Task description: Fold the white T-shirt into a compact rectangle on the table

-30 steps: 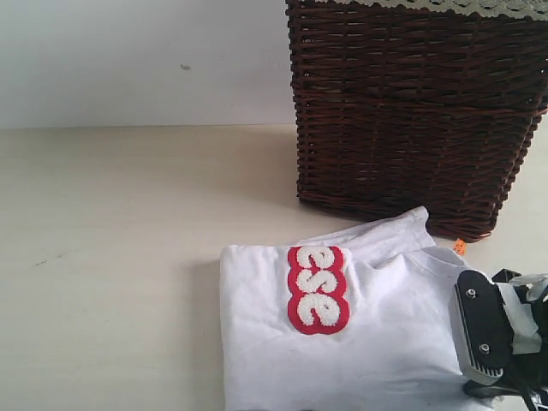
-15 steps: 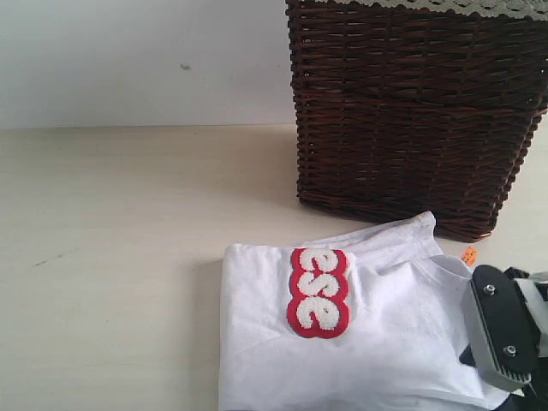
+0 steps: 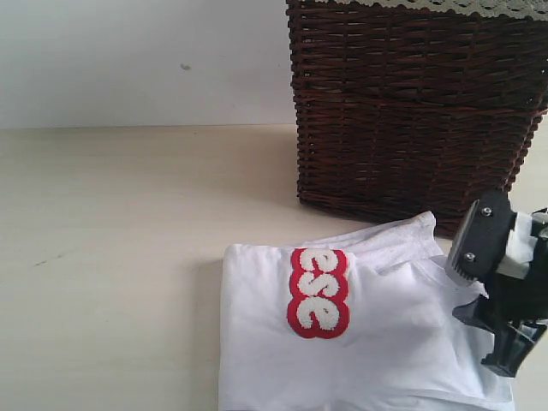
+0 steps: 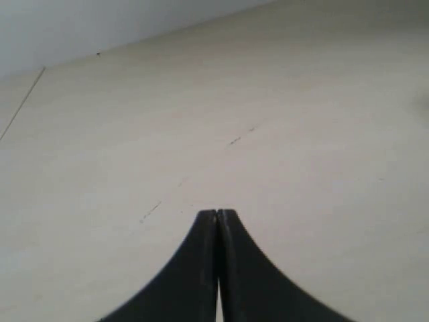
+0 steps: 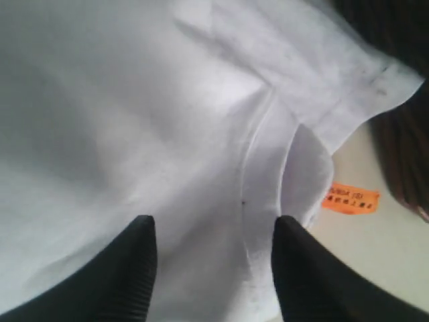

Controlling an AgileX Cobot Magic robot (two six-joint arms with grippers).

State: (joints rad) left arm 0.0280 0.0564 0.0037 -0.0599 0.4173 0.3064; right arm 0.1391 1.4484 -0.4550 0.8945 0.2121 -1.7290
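**Item 1: the white T-shirt** (image 3: 377, 342). It is lying partly folded on the table (image 3: 128, 257), directly in front of the wicker basket (image 3: 411, 111). One sleeve (image 5: 322, 60) is sticking out toward the basket's foot. The red-banded lettering (image 3: 318, 291) is facing up. The orange tag (image 5: 350, 199) is lying on bare table between the shirt's edge and the basket.

**Item 2: right gripper** (image 3: 492, 295). Its jaws are standing apart and gripping nothing. It is hovering above the shirt's edge, in front of the basket's right-hand corner.

**Item 3: left gripper** (image 4: 217, 215). Its jaws are pressing together with nothing between them, and it is pointing at bare table. The basket is not showing in its view, so its place relative to the basket cannot be told.

**Handling note (judgement).**
- The step in hand is looking like a fresh grasp for the next fold, since the outline is not yet forming a clean rectangle.
- The open jaws should be coming down low and flat.
- They should be pinching every layer at the seam, not the loose sleeve alone.
- The lift should be staying shallow so the lower layers are not dragging.
- The stray sleeve should be getting carried away from the basket and laid over the body.
- The wicker should be getting a clear berth, as cotton is likely to snag on it.
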